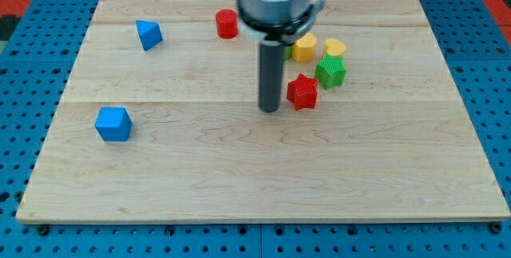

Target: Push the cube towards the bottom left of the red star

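Rod tip beside the red star, blue cube far off at the frame's left.

My tip (270, 109) rests on the wooden board (239, 178) near frame centre, just left of the red star (302, 92); whether they touch is unclear. The arm carries no claw, only the rod, so nothing is grasped. The blue cube (112, 124) sits at middle left, well apart. A green block (330, 71), yellow cylinder (304, 48) and yellow heart (335, 47) cluster above the star; a red cylinder (227, 23) and blue triangular block (148, 33) lie in the upper left.

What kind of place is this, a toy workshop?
More likely a robotics lab test bench: a wooden board on a blue perforated base, coloured blocks like the blue cube and red star, and my tip.
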Motion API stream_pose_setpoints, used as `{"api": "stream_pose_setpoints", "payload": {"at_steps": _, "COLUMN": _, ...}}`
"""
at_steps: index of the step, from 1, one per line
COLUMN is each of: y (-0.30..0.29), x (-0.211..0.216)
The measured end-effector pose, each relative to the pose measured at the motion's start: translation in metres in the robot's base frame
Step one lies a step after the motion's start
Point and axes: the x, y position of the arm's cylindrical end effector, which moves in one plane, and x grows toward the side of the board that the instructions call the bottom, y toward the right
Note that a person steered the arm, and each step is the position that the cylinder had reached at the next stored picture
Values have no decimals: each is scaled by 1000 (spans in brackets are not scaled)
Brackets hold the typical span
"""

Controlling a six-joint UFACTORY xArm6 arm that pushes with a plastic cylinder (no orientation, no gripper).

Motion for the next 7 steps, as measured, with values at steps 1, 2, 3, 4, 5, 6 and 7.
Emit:
{"api": "stream_pose_setpoints", "payload": {"at_steps": 1, "y": -74, "x": 28}}
{"api": "stream_pose_setpoints", "payload": {"at_steps": 2, "y": -151, "x": 46}}
{"api": "stream_pose_setpoints", "payload": {"at_steps": 3, "y": -232, "x": 75}}
{"api": "stream_pose_setpoints", "payload": {"at_steps": 4, "y": -288, "x": 56}}
{"api": "stream_pose_setpoints", "payload": {"at_steps": 5, "y": -268, "x": 10}}
{"api": "stream_pose_setpoints", "payload": {"at_steps": 6, "y": -165, "x": 8}}
{"api": "stream_pose_setpoints", "payload": {"at_steps": 7, "y": -82, "x": 8}}
